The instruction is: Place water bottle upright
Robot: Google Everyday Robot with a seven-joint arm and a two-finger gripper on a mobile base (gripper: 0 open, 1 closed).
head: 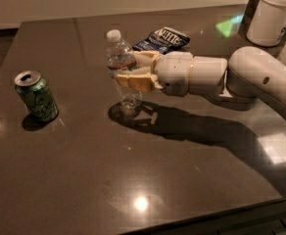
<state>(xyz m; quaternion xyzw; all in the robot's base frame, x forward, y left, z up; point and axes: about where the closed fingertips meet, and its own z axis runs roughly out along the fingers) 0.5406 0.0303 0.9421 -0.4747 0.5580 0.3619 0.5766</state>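
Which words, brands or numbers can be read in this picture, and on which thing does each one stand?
"KETTLE", uncertain: white letters on the dark snack bag.
Water bottle label band, held in the tool: too small to read.
Green can: print too blurred to read.
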